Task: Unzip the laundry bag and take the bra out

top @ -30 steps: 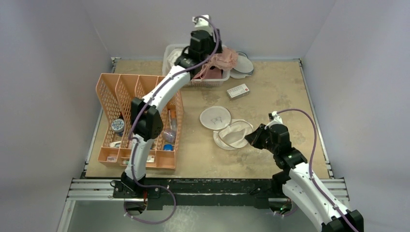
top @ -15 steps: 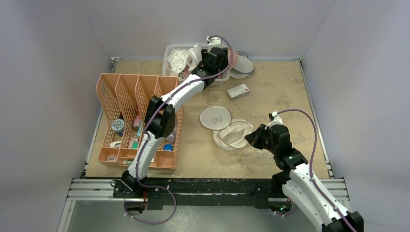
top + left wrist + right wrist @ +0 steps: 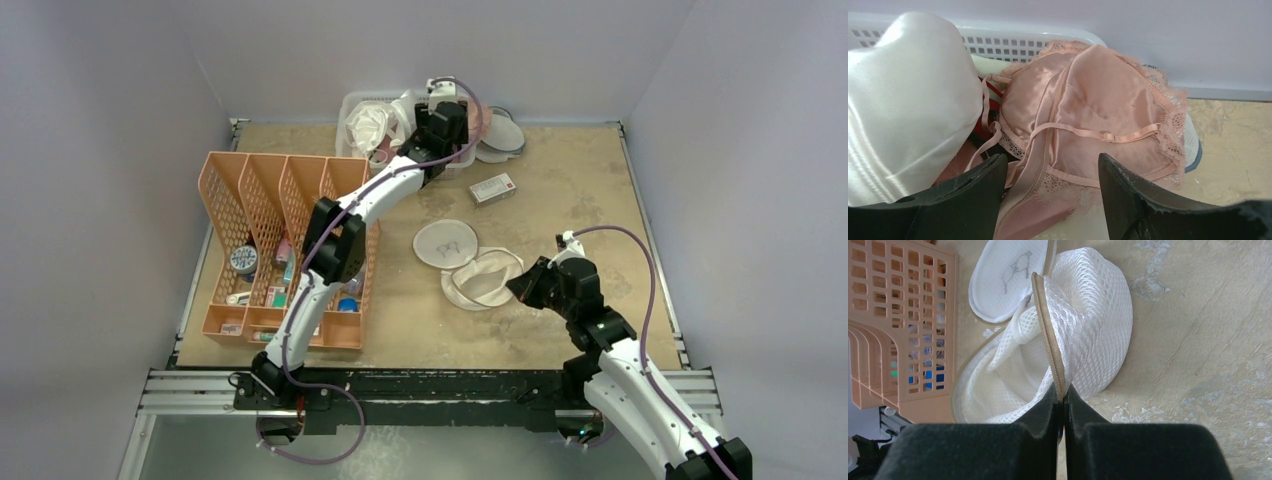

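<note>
Bra [image 3: 1098, 100] looks soft and floppy, best pinched by its strap; left jaws apart, right jaws clamped on laundry bag [image 3: 1088, 330] rim.

white arms, black joints, purple cables

the left arm [image 3: 385, 185] and the right arm [image 3: 635, 395] are smooth white shells broken by blocky black joint housings [image 3: 338, 250]. a thin purple cable [image 3: 648, 290] runs along each. the left gripper [image 3: 1052, 157] has matte black wedge fingers [image 3: 958, 205] with chipped, scuffed edges; the right gripper [image 3: 1063, 395] has grainy black fingers [image 3: 973, 450].
</note>
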{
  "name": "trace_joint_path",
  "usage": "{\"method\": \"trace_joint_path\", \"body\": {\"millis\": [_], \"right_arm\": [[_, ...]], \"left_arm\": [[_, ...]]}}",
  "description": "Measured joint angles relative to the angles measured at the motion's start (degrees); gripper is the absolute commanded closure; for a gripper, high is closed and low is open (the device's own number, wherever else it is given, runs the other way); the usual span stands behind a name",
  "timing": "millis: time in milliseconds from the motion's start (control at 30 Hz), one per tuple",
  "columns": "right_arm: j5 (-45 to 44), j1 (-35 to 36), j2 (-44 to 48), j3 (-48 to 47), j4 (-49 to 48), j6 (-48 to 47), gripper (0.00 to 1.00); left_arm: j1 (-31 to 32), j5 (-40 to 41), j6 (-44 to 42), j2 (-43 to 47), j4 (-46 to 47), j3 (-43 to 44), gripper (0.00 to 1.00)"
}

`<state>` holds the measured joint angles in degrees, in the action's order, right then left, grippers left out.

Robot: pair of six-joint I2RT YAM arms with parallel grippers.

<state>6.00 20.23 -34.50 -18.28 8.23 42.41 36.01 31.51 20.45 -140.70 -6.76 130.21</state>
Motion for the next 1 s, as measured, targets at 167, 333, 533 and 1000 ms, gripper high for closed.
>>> {"method": "trace_joint_path", "body": {"millis": [167, 333, 533, 1000], "right_arm": [[0.0, 0.0, 0.04, 0.0, 0.0, 0.0, 0.94], [0.0, 0.0, 0.09, 0.0, 0.0, 0.0, 0.94], [0.0, 0.0, 0.09, 0.0, 0.0, 0.0, 0.94], [0.0, 0.0, 0.07, 0.0, 0.0, 0.0, 0.94]], "left_arm": [[-0.52, -1.03, 1.07, -2.84, 0.26, 0.52, 0.44], [-1.95, -3.63, 1.6, -5.4, 0.13, 1.79, 0.79], [-2.89, -2.05, 0.81, -5.35, 0.09, 0.76, 1.0], [-5.27, 8.17, -7.13, 7.39, 2.49, -13.51, 1.0]]}}
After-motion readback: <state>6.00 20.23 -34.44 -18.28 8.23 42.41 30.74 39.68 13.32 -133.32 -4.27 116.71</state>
